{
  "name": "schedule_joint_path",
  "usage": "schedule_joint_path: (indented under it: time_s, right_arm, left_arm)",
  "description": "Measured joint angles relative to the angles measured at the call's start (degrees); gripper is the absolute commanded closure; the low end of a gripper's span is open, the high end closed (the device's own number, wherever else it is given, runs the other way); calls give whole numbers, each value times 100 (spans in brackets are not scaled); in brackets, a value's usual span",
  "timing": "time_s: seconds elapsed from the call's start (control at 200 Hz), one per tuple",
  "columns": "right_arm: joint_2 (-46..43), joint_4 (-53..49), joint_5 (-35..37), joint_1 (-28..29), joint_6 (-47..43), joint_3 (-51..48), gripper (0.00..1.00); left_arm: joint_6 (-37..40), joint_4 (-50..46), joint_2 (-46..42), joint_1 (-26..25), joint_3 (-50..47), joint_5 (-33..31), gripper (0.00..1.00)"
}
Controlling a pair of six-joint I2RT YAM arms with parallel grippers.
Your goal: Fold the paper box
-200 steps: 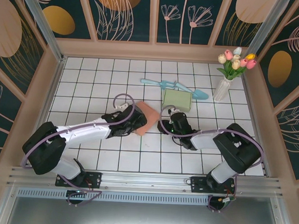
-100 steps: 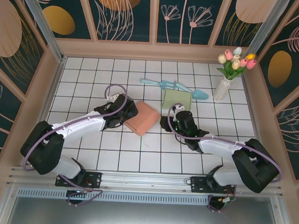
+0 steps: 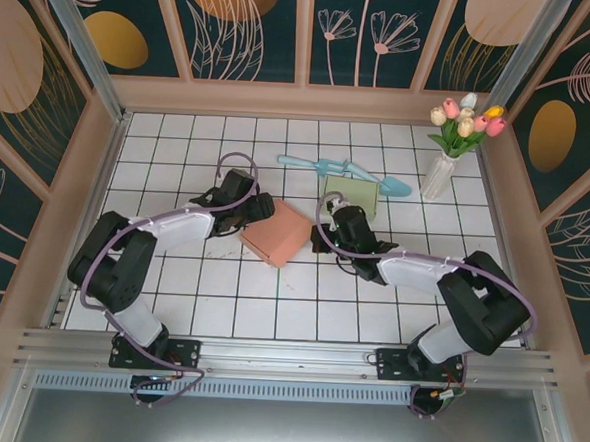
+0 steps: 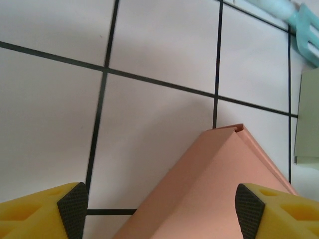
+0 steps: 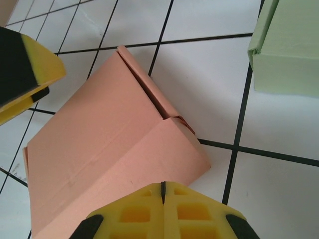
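Top: pink box [image 3: 277,232] lying mid-bench [image 3: 171,284] between arms. L fingers [image 3: 264,208] at its far-left edge, R fingers [image 3: 319,239] just beside its right edge. Green box [image 3: 350,196] behind.
L wrist: I see L fingers [image 4: 72,206] spread wide, box [image 4: 214,184] corner between them.
R wrist: R fingers [image 5: 158,211] pinched together, nothing between, box [image 5: 109,149] just ahead.

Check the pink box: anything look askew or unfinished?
The pink box lies skewed to the tile lines, and its end nearest the green box shows an open seam, with a flap edge poking out at the corner.
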Motion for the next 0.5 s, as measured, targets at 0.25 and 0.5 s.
schedule_joint_path:
  time_s: [0.25, 0.5]
  right_arm:
    - [695, 52, -216, -114, -46, 188, 100]
    - [1185, 149, -380, -254, -87, 393, 100]
  left_arm:
    - [0, 420, 463, 0, -2, 444, 25]
    - [-138, 1165, 697, 20, -142, 1010, 28]
